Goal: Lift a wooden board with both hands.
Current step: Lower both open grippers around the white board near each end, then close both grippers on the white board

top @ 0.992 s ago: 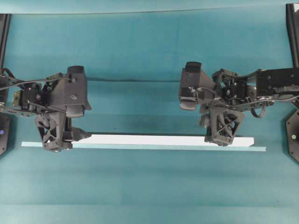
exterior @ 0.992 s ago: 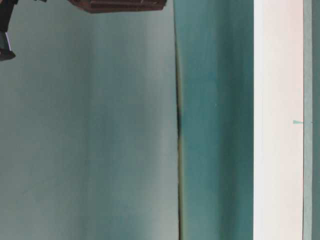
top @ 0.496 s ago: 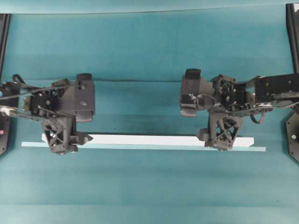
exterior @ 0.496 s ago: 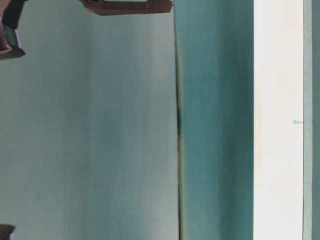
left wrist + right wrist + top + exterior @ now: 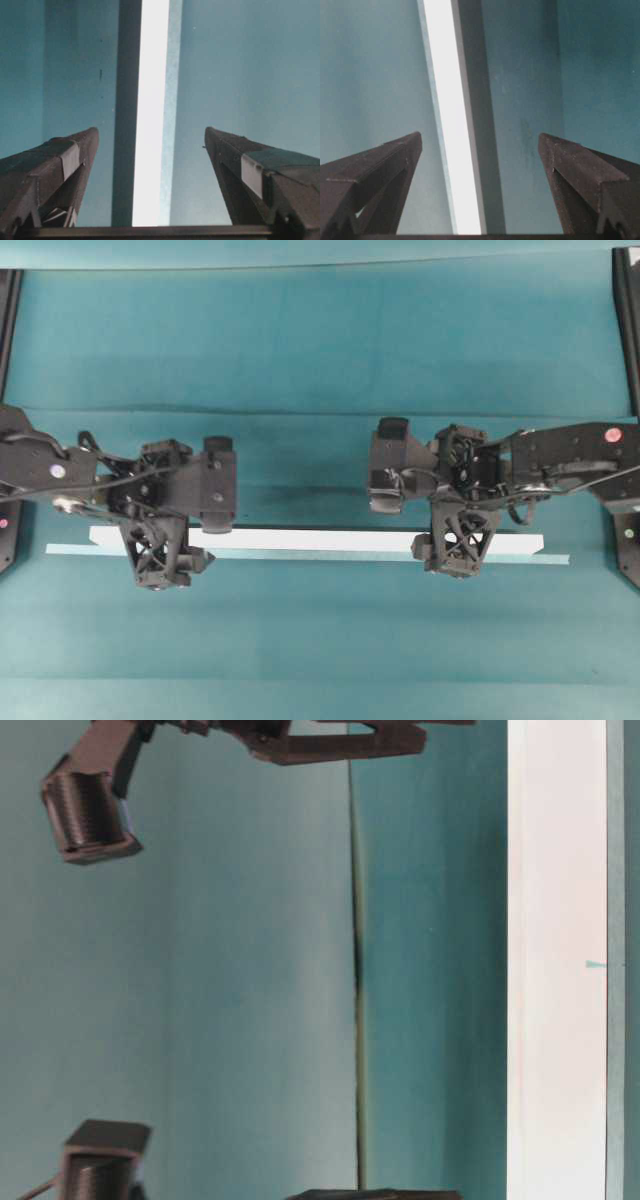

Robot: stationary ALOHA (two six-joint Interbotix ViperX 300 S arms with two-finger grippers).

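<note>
The step in hand looks like the approach before the grasp: the wooden board point(image 5: 320, 539) lies flat on the teal desk point(image 5: 320, 340), running across most of the overhead view, with a thin pale tape strip point(image 5: 555, 559) just along its near edge. The left claw point(image 5: 165, 565) hangs over the board's left part and the right claw point(image 5: 455, 550) over its right part, both spread wide and holding nothing; each wrist view shows the white board lying between the two fingers with teal desk showing on either side. Next, I judge, each claw must come down so its fingers straddle the board's long edges, close at about the same time, and then both must rise evenly so the plank stays level. How high the fingertips stand above the board is hard to tell from these angles. The board is narrow and thin, so the fingers need to reach right down to the desk surface to catch its edges. Around it the desk is bare, with open room above and on both sides.
</note>
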